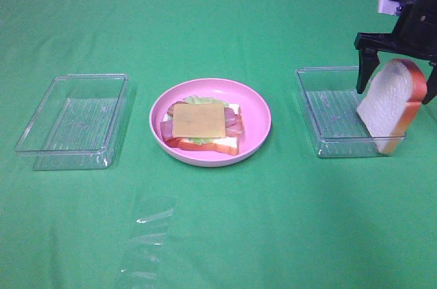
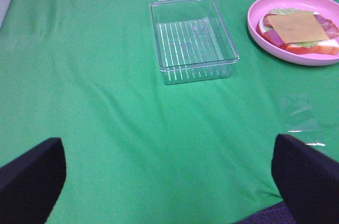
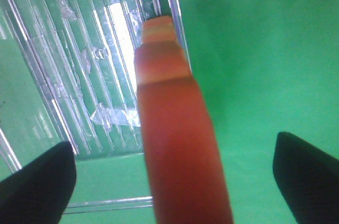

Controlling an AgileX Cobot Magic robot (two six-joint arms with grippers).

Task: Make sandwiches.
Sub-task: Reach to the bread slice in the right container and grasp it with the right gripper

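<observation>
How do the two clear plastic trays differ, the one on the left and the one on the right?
The left tray holds nothing, while a bread slice stands tilted against the outer rim of the right tray. No gripper is over the left tray, while the right gripper, open, stands around the slice at the right tray. Both are clear, rectangular, ribbed on the bottom, and flank the pink plate.

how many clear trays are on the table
2: left tray left of the plate, right tray right of it, with a bread slice leaning on its edge.

Clear glossy plastic trays (image 1: 75, 119), matt cloth (image 1: 273, 221)
</observation>
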